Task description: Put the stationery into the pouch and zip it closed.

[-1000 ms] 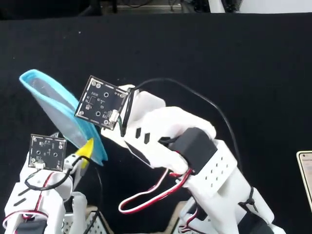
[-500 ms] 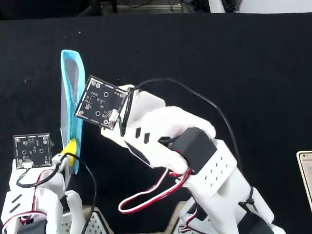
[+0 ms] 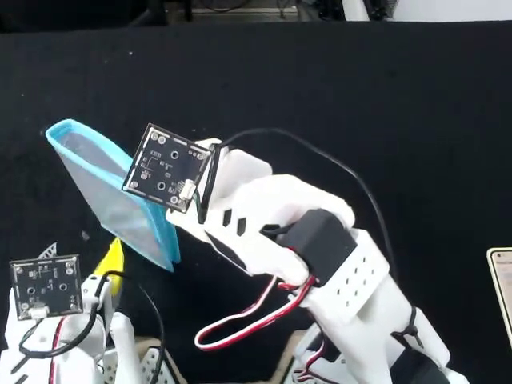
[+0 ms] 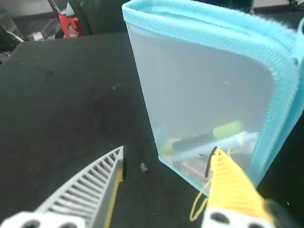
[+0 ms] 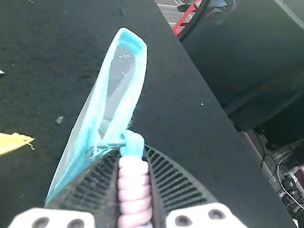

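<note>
At black table [image 3: 360, 96], pouch [image 3: 104, 188] in right end effector [image 5: 130, 145]

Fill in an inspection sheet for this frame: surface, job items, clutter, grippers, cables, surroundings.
Surface: black cloth table, with a few pale specks.
Job's things: blue mesh pouch held by one end. Stationery shows inside through the mesh. Whether the zip is fully closed cannot be told.
Clutter: pale flat item at the table's edge.
Grippers: right gripper shut on the pouch's end by the zip. Left gripper open, close beside the pouch but apart from it in the high view.
Cables: black cable and red-and-white wires hang in loose loops on the right arm.
Surroundings: red object beyond the table's far edge.
</note>
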### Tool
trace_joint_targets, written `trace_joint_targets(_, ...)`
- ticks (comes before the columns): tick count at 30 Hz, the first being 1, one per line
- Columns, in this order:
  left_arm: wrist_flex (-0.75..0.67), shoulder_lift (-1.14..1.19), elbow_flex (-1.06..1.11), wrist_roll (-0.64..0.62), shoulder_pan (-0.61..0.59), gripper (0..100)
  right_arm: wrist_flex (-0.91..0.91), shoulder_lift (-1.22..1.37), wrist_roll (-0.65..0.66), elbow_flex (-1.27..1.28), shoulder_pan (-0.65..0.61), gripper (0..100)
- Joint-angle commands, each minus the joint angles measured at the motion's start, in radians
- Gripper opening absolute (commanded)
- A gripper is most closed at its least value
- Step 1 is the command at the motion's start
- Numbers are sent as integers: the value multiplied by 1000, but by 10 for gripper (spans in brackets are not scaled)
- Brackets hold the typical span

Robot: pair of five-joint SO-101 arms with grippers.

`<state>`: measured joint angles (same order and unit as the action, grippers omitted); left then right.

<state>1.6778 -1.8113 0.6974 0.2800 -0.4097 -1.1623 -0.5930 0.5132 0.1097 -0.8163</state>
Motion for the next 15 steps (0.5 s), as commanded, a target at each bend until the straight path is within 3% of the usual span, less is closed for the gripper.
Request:
trace_joint_targets(1, -2, 5, -54, -41, -5, 281, 20, -36, -11, -4, -6, 11)
trace_joint_targets(3, 2, 5, -79, -83, 53, 281, 23, -36, -11, -4, -6, 11)
trace_joint_targets(7, 2, 5, -114, -224, 286, 284, 21, -36, -11, -4, -6, 11)
trace_joint_targets(11, -23, 12, -76, -250, 527, 282, 21, -36, -11, -4, -6, 11)
trace_joint_targets(15, -103, 14, 2, -249, 590, 281, 21, -36, -11, -4, -6, 11)
